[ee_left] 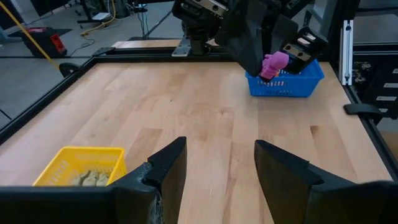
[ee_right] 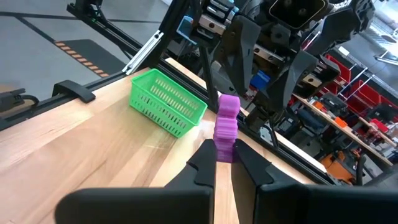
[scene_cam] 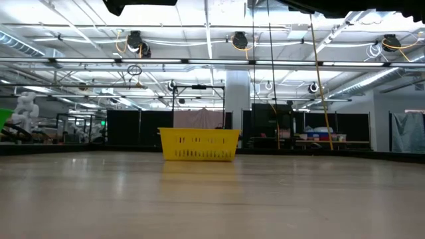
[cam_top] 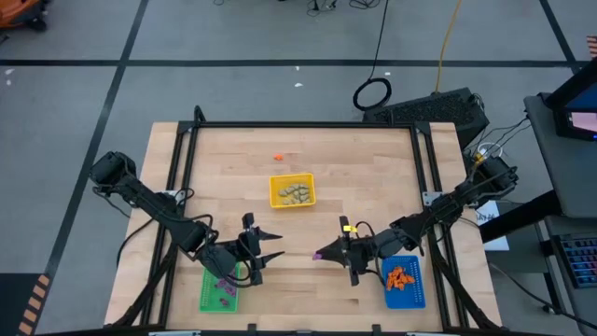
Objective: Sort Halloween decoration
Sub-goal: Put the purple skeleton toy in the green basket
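The right gripper (cam_top: 325, 254), a pair of dark fingers on the right arm, is pinched shut on a small purple plastic Halloween trinket (ee_right: 226, 127), which stands up between the fingertips and shows as a purple speck at the gripper's tip in the overhead view. Directly ahead of it, close but apart, the left gripper (cam_top: 272, 246) faces it over the pale wooden table (cam_top: 308, 159), its two dark fingers spread with nothing between them. Just beyond and beside the left gripper lies a green mesh plastic tray (cam_top: 218, 290) already holding purple pieces (cam_top: 224, 286). Behind the right gripper, by its own arm, sits a blue mesh tray (cam_top: 404, 282) with orange pieces (cam_top: 399, 276) in it. Farther off, near the middle of the table, a yellow mesh tray (cam_top: 292, 191) holds pale beige-grey pieces (cam_top: 297, 194), and a single orange piece (cam_top: 278, 156) lies loose on the wood beyond it. The step looks like a hand-over, so the purple trinket can reach the green tray on the far side. To do it well, the right gripper should bring the exposed upper half of the trinket squarely into the gap of the waiting fingers, and let go only once they have closed firmly on it; the piece is tiny, so a hasty release would probably drop it onto the table.
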Tool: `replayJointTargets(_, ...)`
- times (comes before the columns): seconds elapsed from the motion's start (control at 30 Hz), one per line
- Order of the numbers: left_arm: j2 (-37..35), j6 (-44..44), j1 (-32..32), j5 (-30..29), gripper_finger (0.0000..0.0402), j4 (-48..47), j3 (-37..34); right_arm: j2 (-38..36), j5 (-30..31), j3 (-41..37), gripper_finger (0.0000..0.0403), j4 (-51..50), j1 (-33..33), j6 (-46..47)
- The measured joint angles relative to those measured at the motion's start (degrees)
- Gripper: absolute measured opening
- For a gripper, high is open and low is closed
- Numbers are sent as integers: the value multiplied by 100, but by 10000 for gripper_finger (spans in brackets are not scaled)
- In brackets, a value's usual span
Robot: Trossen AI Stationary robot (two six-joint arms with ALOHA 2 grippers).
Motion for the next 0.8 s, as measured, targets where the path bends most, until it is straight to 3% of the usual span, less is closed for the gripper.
replayJointTargets(0.8, 0, 22, 0, 72, 187, 236, 0, 0, 15, 0, 9, 0, -13, 1516)
